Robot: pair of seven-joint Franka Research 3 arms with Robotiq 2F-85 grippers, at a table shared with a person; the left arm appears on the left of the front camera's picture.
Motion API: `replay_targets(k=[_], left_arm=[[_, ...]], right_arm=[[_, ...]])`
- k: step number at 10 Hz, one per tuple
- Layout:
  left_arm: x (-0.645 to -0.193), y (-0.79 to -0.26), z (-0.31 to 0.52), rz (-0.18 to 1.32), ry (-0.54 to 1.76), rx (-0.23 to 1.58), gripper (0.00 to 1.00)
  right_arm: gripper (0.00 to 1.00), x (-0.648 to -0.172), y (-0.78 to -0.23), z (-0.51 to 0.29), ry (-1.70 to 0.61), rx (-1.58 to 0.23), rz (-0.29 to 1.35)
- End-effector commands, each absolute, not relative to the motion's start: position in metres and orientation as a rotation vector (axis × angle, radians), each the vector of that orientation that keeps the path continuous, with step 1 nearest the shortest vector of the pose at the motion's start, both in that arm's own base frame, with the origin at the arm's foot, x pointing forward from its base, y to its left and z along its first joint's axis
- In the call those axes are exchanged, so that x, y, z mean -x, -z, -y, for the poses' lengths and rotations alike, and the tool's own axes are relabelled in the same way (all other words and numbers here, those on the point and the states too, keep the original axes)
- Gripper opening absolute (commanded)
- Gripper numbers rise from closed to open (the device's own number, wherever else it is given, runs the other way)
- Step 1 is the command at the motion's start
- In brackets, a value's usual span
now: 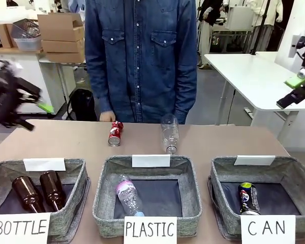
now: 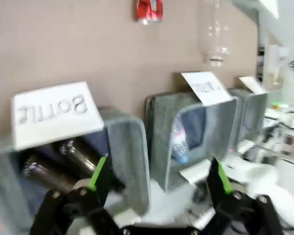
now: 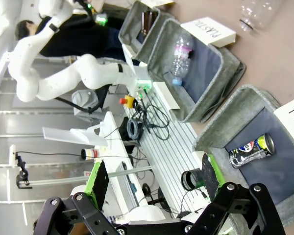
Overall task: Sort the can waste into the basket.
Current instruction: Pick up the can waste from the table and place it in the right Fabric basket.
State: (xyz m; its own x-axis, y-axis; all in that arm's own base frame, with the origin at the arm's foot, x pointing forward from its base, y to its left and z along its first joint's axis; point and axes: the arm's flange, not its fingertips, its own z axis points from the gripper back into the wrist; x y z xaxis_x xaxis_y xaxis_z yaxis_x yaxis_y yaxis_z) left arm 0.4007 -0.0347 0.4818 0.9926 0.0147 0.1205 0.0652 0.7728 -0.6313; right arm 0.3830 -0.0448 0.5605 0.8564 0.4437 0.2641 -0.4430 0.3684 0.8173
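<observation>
While aloft, left end effector (image 2: 159, 169), right end effector (image 3: 154, 169) fully spread, empty.

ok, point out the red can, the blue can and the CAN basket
red can (image 1: 115, 133), front view, middle of its crushed body.
blue can (image 1: 248, 198), front view, middle of its body.
CAN basket (image 1: 223, 163), front view, far rim near its left corner.
</observation>
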Motion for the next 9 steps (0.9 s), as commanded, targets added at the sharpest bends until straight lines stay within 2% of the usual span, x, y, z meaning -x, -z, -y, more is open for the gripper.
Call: replay_targets(k=[1,4,6,9], left_arm=[[-0.454,-0.452,0.068,0.175,0.049,0.541,1.00],[-0.521,-0.375,0.154,0.355,0.231,0.341,1.00],[-0.551,-0.353,0.193,0.367,0.277,0.234,1.00],[-0.570,-0.342,0.223,0.328,0.273,0.168,1.00]], right_arm=[[1.00,-0.383,-0.560,0.046,-0.584,-1.040,0.016],[1.00,-0.383,-0.560,0.046,-0.584,-1.040,0.016],[1.00,-0.383,-0.560,0.046,-0.584,-1.040,0.016],[1.00,-0.383,-0.560,0.046,-0.584,-1.040,0.016]])
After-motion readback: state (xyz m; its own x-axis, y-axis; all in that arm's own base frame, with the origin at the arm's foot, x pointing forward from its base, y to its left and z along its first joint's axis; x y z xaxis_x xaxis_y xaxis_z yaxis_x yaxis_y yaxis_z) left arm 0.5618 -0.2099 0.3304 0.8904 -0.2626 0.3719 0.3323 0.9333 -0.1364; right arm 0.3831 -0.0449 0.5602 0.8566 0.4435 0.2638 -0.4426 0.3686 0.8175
